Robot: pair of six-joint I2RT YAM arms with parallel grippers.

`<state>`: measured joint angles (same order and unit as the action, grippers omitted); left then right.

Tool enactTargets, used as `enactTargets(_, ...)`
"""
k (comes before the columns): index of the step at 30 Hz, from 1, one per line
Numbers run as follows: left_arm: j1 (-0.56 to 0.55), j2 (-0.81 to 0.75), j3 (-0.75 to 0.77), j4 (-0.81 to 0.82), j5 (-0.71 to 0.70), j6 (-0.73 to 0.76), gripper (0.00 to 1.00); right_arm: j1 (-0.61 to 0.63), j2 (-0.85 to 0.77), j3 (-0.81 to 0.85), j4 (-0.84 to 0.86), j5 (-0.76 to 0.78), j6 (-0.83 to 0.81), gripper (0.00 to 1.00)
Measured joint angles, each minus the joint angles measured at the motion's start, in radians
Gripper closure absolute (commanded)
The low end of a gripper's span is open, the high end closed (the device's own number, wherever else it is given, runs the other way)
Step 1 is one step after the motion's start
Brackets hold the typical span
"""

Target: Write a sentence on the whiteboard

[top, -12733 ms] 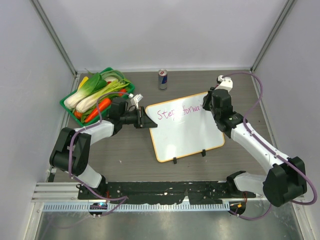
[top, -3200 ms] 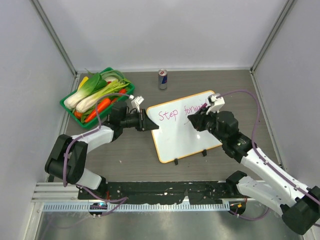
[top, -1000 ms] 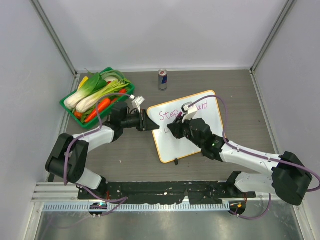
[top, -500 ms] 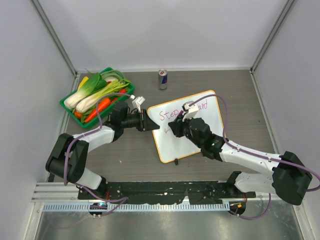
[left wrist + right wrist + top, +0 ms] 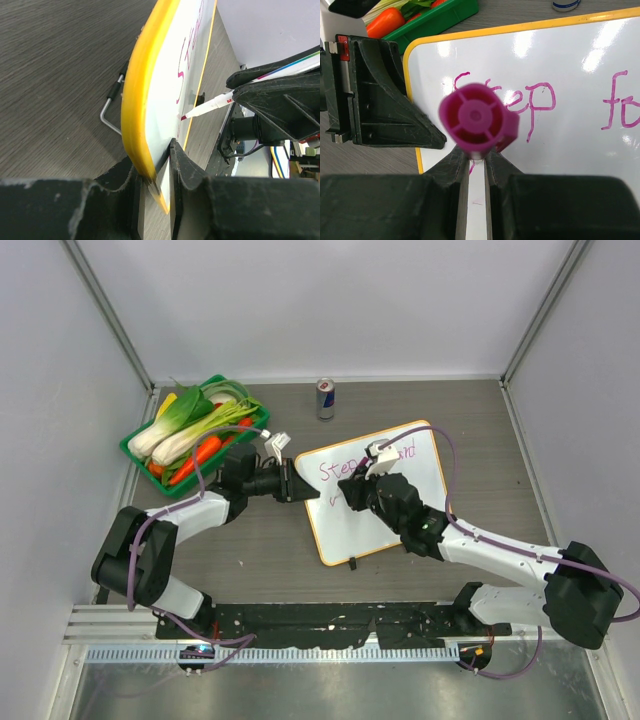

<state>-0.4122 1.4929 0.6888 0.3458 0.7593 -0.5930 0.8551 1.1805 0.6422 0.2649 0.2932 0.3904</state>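
Observation:
The whiteboard (image 5: pixel 428 478) lies tilted on the table, with an orange-yellow rim (image 5: pixel 141 100). My left gripper (image 5: pixel 297 487) is shut on its left edge, one finger on each face (image 5: pixel 162 170). The sentence (image 5: pixel 335 469) reads "Step" in pink (image 5: pixel 535 102), then "forward" (image 5: pixel 619 107); my right arm hides part of it from above. My right gripper (image 5: pixel 347 496) is shut on a pink marker (image 5: pixel 476 117) below "Step". The marker's tip (image 5: pixel 184 117) touches the board, with a short pink stroke (image 5: pixel 471 170) just under it.
A green basket (image 5: pixel 140 455) of leeks, carrots and other vegetables stands at the back left, close to my left arm. A drink can (image 5: pixel 325 398) stands behind the board. A black clip (image 5: pixel 352 562) sits on the board's near edge. Grey walls close in three sides.
My right gripper with the marker has moved left and down to below "Step". The left gripper and the board have stayed put.

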Motion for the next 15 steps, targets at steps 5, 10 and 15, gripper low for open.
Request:
enactTargets(5,0.000,0.001,0.001,-0.003,-0.001,0.000,1.00,0.000,0.000,0.000,-0.002,-0.001,0.000,0.99)
enactTargets(10,0.000,0.002,0.003,-0.006,-0.001,0.000,1.00,0.000,-0.003,-0.001,-0.005,-0.004,0.000,0.99)
enactTargets(15,-0.001,0.003,0.005,-0.007,-0.001,0.001,1.00,-0.001,-0.010,-0.008,-0.008,-0.007,0.000,0.99)
